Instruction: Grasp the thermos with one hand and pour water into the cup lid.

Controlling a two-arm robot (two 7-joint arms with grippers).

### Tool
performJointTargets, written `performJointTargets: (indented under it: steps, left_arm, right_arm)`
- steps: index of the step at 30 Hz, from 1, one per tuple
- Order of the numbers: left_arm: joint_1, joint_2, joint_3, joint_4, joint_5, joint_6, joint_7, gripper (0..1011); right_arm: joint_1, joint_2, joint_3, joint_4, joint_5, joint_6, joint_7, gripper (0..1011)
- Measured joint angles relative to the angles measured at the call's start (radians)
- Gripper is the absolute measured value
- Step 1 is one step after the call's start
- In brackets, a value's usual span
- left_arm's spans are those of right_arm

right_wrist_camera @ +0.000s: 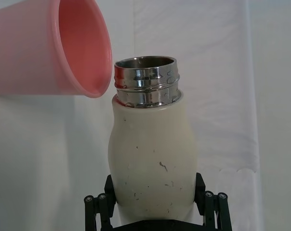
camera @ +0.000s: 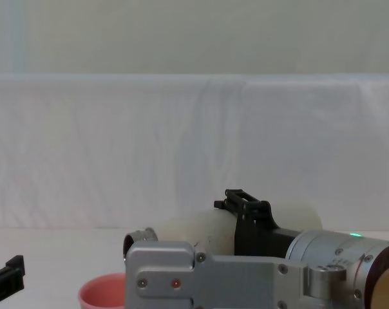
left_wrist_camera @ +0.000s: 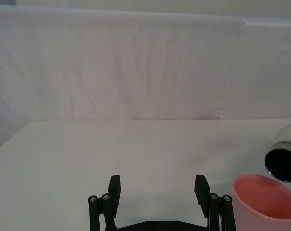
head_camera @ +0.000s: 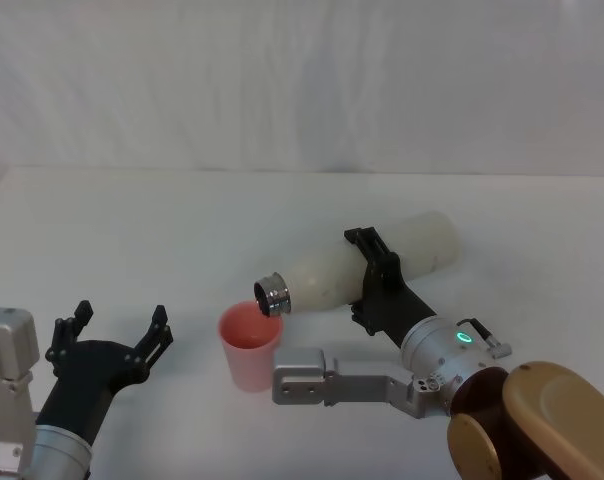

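Thermos (head_camera: pixel 362 265) is lying nearly level in the air, tipped toward the robot's left, with its shiny steel neck (head_camera: pixel 273 295) hanging just over the rim of the pink cup lid (head_camera: pixel 249 345). The right gripper (head_camera: pixel 374 281) is clamping it around the middle of the cream body, one finger on each side (the right wrist view shows both black fingers (right_wrist_camera: pixel 101 204) pressing the wall). That matte, rigid body is probably giving decent friction, and a mid-body hold is keeping the weight fairly balanced; any water inside is likely shifting toward the neck as it tilts. No stream is showing at the mouth.

The cup lid is looking thin and light, standing upright and unheld, so a nudge from the steel neck could easily topple or slide it.

The left gripper (head_camera: pixel 112 345) is resting low near the table's front edge, well apart from the cup, its fingers spread and holding nothing.

The table (head_camera: pixel 132 230) is plain white and smooth, offering little grip to the cup's base. A white cloth backdrop (head_camera: pixel 302 80) is hanging behind it.
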Motion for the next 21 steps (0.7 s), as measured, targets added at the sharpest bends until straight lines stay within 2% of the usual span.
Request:
performJointTargets:
  steps: [21]
  left_arm:
    - [0.0,0.0,0.0,0.0,0.0,0.0,0.0,1001]
  right_arm:
    - [0.007,0.004,-0.005,0.004,-0.006,0.0,0.004,962]
